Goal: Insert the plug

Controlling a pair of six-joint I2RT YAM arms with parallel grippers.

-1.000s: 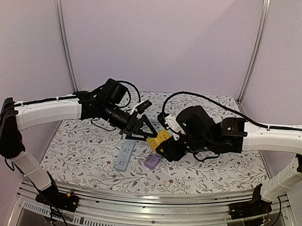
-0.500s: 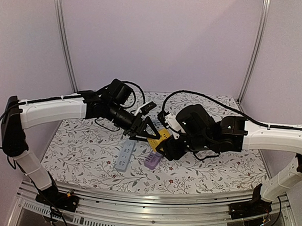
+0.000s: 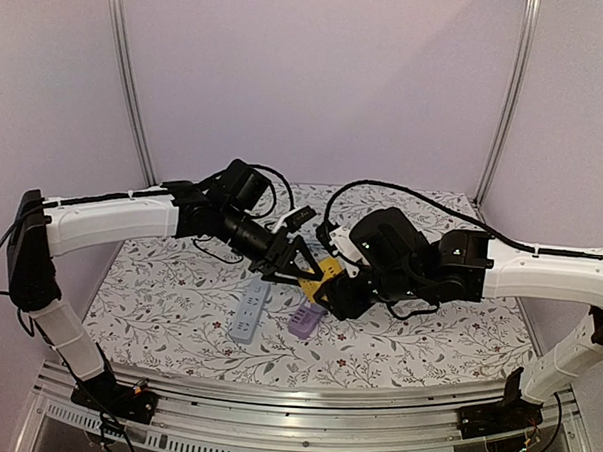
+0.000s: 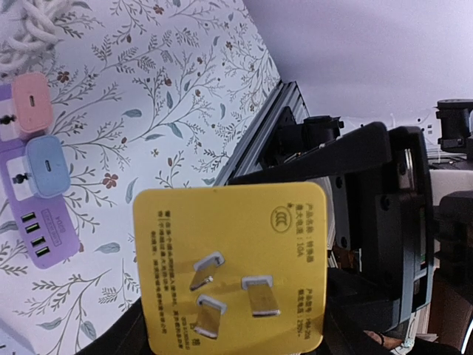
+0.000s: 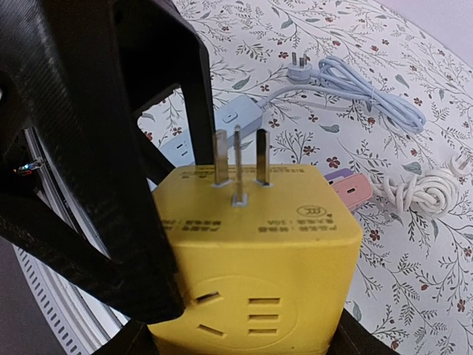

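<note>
**Floral tabletop, adapter held above its middle**

Lavender walls enclose a flower-printed table (image 3: 427,342). The yellow adapter (image 3: 322,274) is held in the air over the table's middle, clamped low on its sides by the right gripper (image 3: 334,290), with its three prongs bared. The left gripper (image 3: 300,264) is at the cube as well; whether it presses the cube cannot be told.

For a clean insertion, the prongs would best be turned downward, squared to a three-hole socket and pressed straight in. A white power strip (image 3: 248,311) and a purple strip (image 3: 305,321) lie just below, toward the near edge. A pink charger (image 4: 33,103) and a blue charger (image 4: 48,166) are already seated on the purple one and could crowd the wide cube. A loose white cable (image 5: 362,85) lies near the strips.
</note>
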